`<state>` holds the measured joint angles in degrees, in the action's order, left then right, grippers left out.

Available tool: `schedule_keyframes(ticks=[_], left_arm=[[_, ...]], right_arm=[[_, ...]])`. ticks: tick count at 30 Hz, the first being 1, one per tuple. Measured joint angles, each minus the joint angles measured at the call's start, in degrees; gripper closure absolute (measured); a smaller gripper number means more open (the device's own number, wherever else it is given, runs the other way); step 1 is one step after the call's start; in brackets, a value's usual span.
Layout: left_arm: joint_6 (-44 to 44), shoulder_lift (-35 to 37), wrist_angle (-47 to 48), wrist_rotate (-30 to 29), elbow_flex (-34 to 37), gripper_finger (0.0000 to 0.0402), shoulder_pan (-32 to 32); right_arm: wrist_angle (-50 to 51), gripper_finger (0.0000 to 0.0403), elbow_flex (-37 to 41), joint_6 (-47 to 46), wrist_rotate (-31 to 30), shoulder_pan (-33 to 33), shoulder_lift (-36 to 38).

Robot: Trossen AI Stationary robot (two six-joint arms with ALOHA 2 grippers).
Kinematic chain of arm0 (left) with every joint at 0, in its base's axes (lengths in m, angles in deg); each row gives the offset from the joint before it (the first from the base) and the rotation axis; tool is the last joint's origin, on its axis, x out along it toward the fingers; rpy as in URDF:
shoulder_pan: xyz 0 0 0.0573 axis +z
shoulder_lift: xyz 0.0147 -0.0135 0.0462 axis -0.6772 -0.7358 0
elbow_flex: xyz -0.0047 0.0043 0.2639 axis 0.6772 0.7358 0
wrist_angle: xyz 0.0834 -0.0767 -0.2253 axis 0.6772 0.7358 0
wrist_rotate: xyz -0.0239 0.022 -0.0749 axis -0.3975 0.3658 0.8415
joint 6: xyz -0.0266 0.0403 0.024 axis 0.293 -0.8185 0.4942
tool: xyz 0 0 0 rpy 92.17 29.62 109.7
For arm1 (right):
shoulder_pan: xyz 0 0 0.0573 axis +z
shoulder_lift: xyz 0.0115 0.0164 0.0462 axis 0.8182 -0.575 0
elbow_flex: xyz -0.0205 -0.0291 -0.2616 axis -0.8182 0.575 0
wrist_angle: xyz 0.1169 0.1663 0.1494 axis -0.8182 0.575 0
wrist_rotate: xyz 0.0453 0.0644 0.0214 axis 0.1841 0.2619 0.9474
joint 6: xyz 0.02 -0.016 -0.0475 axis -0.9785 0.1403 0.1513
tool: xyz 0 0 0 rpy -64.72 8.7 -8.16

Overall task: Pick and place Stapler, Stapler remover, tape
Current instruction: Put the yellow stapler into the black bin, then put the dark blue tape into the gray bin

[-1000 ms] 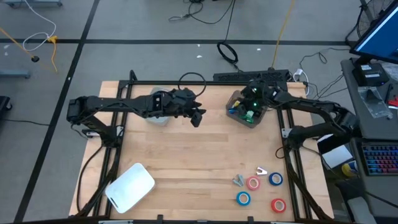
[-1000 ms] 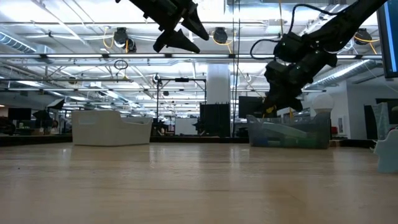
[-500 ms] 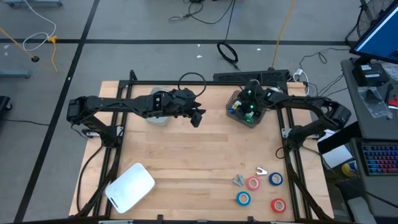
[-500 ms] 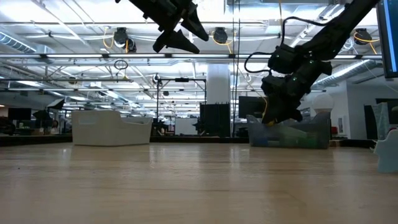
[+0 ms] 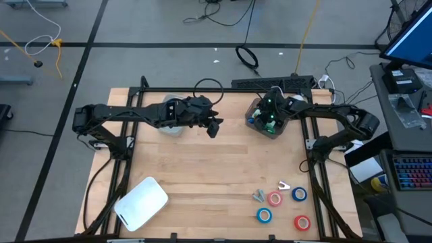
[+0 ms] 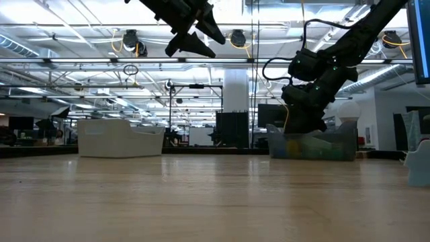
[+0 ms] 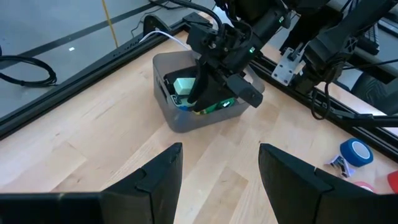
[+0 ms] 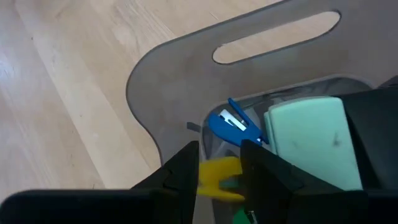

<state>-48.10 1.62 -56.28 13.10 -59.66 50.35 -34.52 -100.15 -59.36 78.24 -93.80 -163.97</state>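
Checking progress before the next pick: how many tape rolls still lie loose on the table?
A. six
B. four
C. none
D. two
B: the high view shows two red tape rolls and two blue tape rolls lying on the table, outside the clear bin.

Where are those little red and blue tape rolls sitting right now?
In the high view, the tape rolls lie in a loose cluster on the wooden table, toward its near right corner beside two small metal pieces, far from both arms.
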Motion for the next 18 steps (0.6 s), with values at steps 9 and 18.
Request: schedule_keyframes(ticks=[9, 18], left_arm=[[0.02, 0.0, 0.0, 0.01, 0.0, 0.019, 0.0], [-2.38, 0.0, 0.32, 0.04, 0.0, 0.019, 0.0]], right_arm=[[-2.14, 0.0293, 0.0, -0.04, 0.07, 0.0, 1.35], [1.15, 0.034, 0.0, -0.01, 5.04, 1.66, 17.78]])
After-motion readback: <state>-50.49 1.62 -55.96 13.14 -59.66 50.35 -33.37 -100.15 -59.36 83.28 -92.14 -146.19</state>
